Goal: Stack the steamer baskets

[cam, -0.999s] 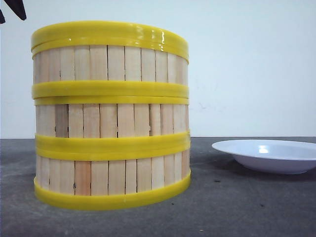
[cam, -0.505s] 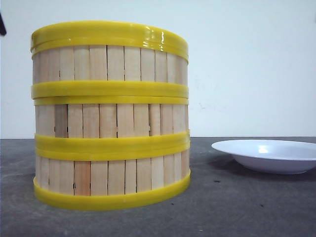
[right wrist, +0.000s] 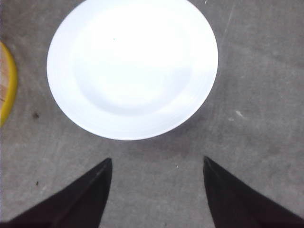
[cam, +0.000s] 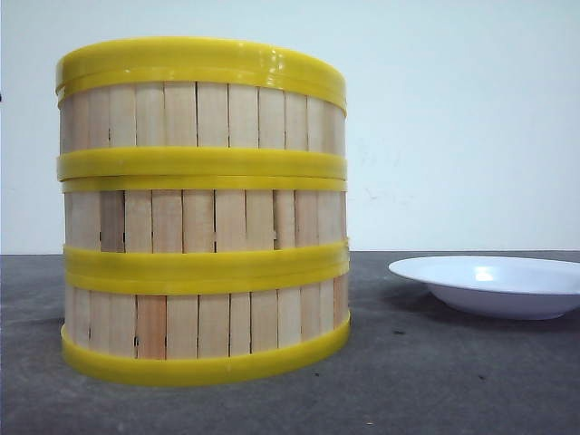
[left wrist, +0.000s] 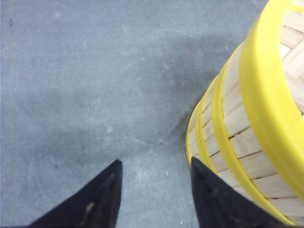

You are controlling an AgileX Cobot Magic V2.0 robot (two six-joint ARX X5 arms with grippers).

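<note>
Baskets stacked, rims flush — plate well apart, rt.

plain pale wall behind, off-white, unmarked apart from faint specks. it meets a dark grey table along a straight level line. table surface matte, mottled, with small dark flecks and light scuffs, seen closer in both wrist views. light even and soft; diffuse shadows fall on the grey surface. no windows or furniture visible.
</note>
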